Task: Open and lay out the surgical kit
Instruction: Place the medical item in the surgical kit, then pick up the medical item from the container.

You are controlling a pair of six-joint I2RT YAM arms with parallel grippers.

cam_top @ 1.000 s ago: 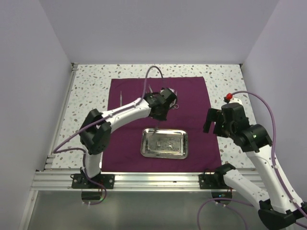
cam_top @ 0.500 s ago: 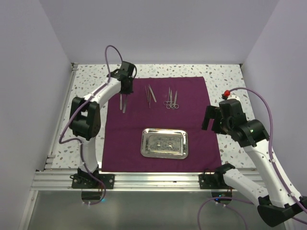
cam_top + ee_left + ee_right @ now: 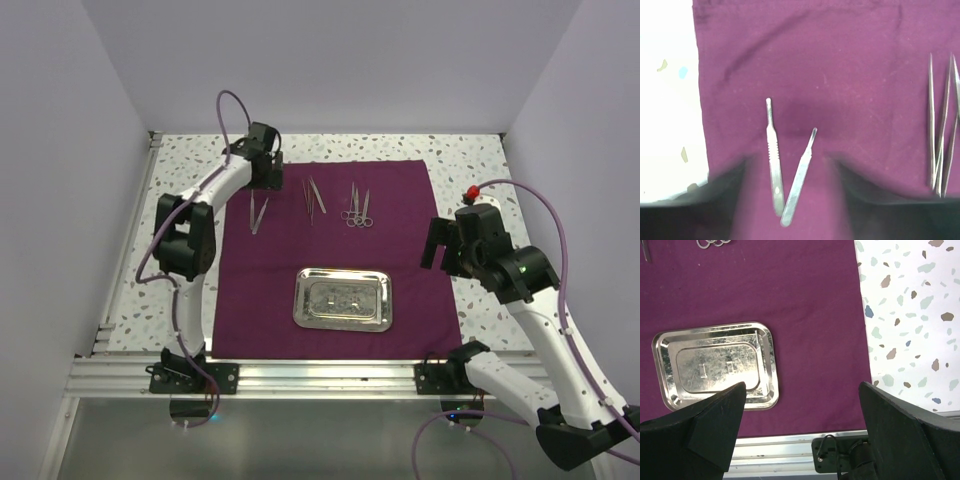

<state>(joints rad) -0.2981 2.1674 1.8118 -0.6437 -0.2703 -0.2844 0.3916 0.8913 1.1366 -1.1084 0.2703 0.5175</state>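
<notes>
The surgical kit lies opened out: its dark purple cloth (image 3: pixel 400 215) is spread flat, with the steel tray (image 3: pixel 342 298) on its near half. Across the far half lie two flat silver handles (image 3: pixel 258 213), tweezers (image 3: pixel 313 195) and ring-handled scissors (image 3: pixel 358 208). My left gripper (image 3: pixel 262 180) hangs open just behind the handles. In the left wrist view the two handles (image 3: pixel 774 160) form a V between its blurred fingers (image 3: pixel 730 195), gripper (image 3: pixel 788 165) holding nothing; the tweezers (image 3: pixel 940 145) lie at the right. My right gripper (image 3: pixel 440 262) hovers open over the cloth's right edge, tray (image 3: pixel 715 365) to its left.
Speckled terrazzo tabletop (image 3: pixel 470 170) surrounds the cloth. An aluminium rail (image 3: pixel 320 375) with the arm mounts runs along the near edge, also seen as the rail (image 3: pixel 775 450) under the right gripper. White walls (image 3: pixel 60 200) enclose the sides and back.
My left arm swung from the cloth's middle to its back left corner, then its jaws opened. A second handle now lies beside the first. The right arm barely moved.
</notes>
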